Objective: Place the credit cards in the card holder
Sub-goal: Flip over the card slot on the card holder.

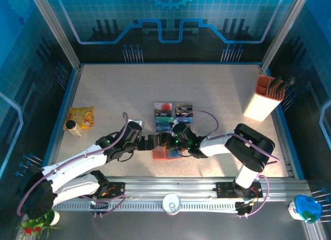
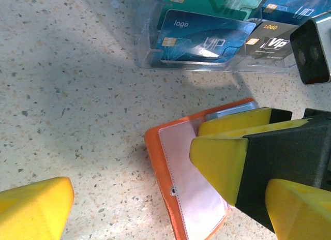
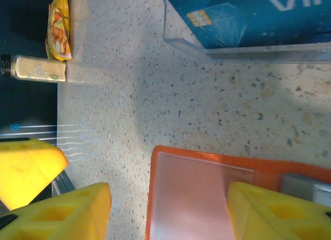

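The orange-red folding card holder [image 2: 178, 167] lies open on the speckled table [image 2: 77, 95], just near of the clear plastic tray [image 2: 217, 68] of credit cards [image 2: 201, 35]. The left gripper [image 2: 168, 193] and right gripper [image 3: 168, 196] sit over it, jaws open, empty. Fetching seems next: pinch one card's edge.

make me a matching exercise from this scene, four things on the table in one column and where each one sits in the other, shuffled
Things:
1. card holder
2. clear tray
3. pen box
4. snack packet

Places:
a. right side of the table
b. left edge of the table
c. near edge, lying open
d. middle of the table, with cards inside

Pairs: 1-c, 2-d, 3-a, 4-b
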